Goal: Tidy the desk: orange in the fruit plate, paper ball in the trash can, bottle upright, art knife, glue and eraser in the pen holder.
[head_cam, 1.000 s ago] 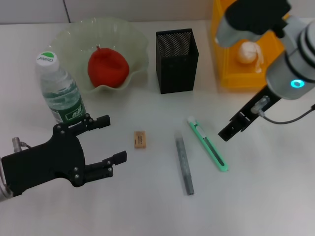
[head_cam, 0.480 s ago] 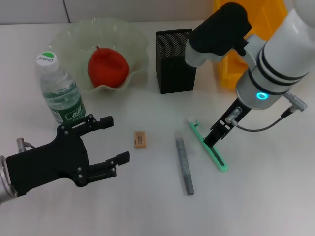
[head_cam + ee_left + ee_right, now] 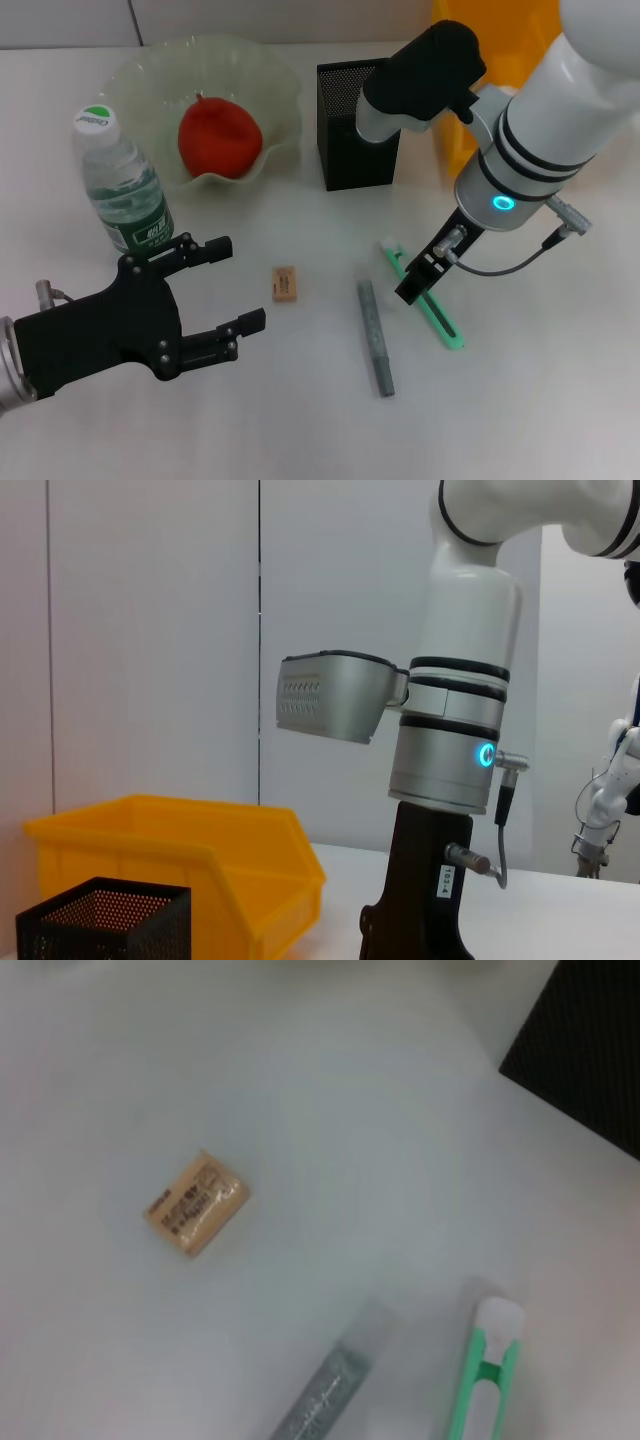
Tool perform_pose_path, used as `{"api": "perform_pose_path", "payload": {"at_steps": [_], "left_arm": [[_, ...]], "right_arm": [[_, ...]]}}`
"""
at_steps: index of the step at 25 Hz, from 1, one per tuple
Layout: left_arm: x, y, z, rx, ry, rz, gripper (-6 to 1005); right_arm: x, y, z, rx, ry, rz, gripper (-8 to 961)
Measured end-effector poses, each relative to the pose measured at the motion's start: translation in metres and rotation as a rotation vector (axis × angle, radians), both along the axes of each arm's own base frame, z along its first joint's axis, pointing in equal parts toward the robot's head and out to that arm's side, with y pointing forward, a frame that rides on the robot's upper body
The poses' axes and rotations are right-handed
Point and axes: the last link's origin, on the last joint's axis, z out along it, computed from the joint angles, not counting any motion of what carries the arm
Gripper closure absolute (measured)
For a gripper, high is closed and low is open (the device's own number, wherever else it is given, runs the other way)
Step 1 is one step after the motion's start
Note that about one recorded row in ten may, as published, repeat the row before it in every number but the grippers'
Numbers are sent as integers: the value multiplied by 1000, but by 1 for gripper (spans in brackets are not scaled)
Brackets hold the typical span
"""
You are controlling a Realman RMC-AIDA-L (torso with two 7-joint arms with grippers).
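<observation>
Colours I see: red orange in pale-green fruit plate; black mesh pen holder; yellow trash can; mint-green, white-tipped art knife; grey glue; tan eraser; bottle, dark-green label; white desk.

A robot test lab staged as an office desk: a plain white desk against bare pale wall panels, with a second white robot arm standing farther off.

Open desk around eraser and glue; right gripper crowding art knife; pen holder walled between fruit plate and trash can.
</observation>
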Motion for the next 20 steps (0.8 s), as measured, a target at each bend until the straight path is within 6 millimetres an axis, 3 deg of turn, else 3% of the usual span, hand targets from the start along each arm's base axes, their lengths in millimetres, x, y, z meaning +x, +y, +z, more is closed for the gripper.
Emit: {"api": "perform_pose_path", "payload": {"at_steps": [18,20], "left_arm": [[-2,-1,-3,-2,-3,4,192],[-2,-1,-3,-3,-3,5,193]], "right_arm": [[7,5,-15,-17,-17,-20,405],[8,5,-15,-14,-16,-19,460]]}}
